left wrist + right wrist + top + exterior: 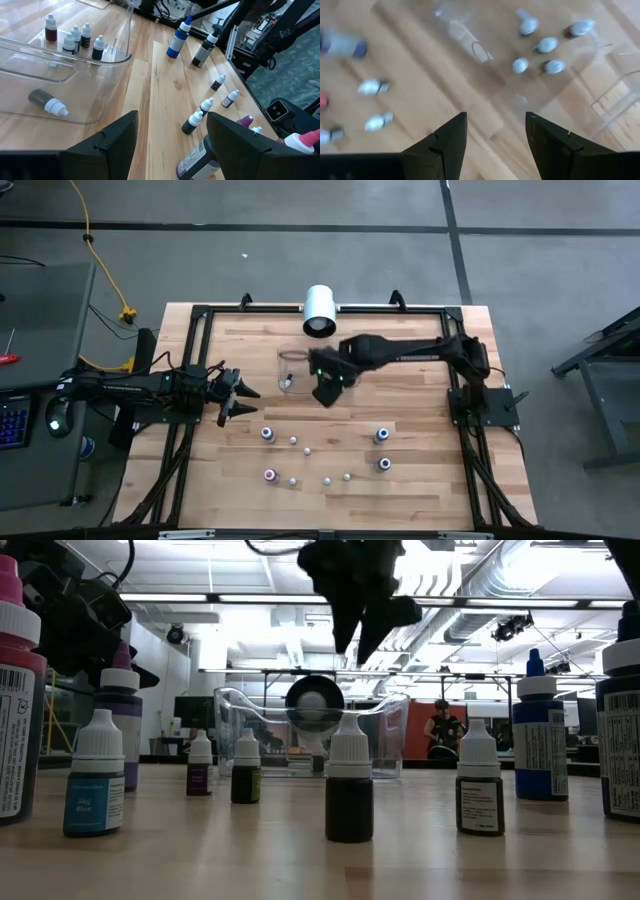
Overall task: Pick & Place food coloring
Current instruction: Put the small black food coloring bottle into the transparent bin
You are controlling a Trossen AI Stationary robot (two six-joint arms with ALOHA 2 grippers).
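Observation:
Several small food coloring bottles (293, 441) stand upright on the wooden table's near half, white caps up; a few larger ones (381, 436) stand among them. A clear tray (293, 369) sits at the table's middle. In it several bottles (75, 37) stand at one end and one (47, 101) lies on its side. My right gripper (325, 390) hangs open above the tray's near right corner, pointing steeply down, with nothing between its fingers (496, 120). My left gripper (240, 395) rests open at the table's left, pointing at the tray, and is also empty.
A white cylinder (320, 310) lies at the far edge, behind the tray. Black frame rails (200, 340) run along the table's sides. Taller blue (177, 40) and dark (205, 47) bottles stand toward the right. A person (440, 730) is in the room beyond.

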